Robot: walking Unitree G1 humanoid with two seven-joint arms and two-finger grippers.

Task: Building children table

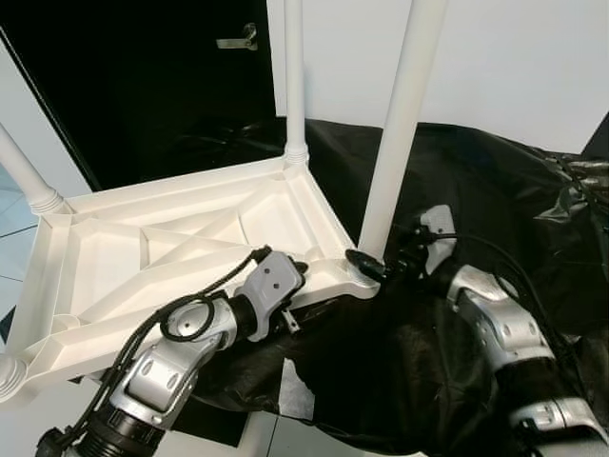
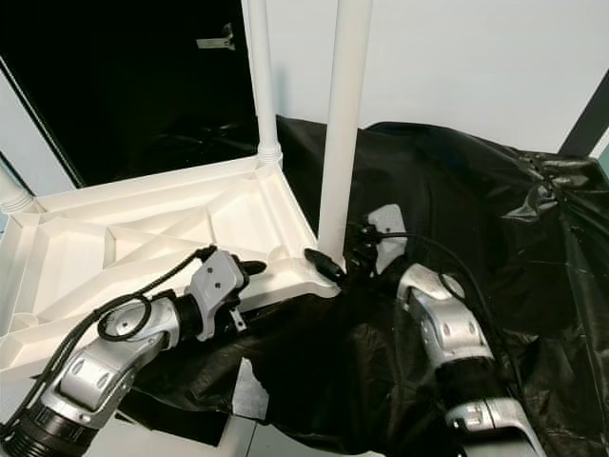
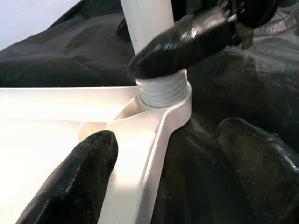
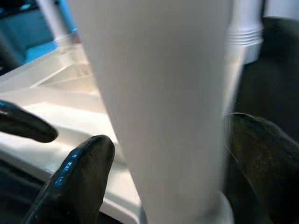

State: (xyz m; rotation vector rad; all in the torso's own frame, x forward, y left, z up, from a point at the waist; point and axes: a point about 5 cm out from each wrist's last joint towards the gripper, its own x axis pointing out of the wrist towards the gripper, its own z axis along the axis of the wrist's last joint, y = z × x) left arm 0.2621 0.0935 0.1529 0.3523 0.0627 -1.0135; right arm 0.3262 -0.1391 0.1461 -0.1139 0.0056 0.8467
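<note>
- Black plastic sheeting (image 1: 457, 181) covered the surface before you, with a white wall and a dark doorway behind.
- Item 1: white plastic tabletop (image 1: 114, 257), lying upside down on the sheeting, ribbed underside showing.
- Item 2: 4 white legs at the corners. The near-right leg (image 1: 400, 124) stood upright in its threaded corner socket; another leg (image 1: 295, 76) rose at the far corner; 2 more stubs showed at the left edge.
- Item 3: your left gripper (image 1: 285, 276), fingers spread wide astride the tabletop's near rim, 1 finger (image 3: 79, 177) inside the tray and 1 outside over the sheeting. It held nothing closed.
- Item 4: your right gripper (image 1: 371, 265), fingers (image 4: 77, 179) set either side of the near-right leg at its base, open around it.
- Handling, by judgement: hollow moulded plastic, light, stiff, smooth and likely slippery. You would best hold the leg low, near the thread, and brace the tabletop by its rim so it cannot turn.
</note>
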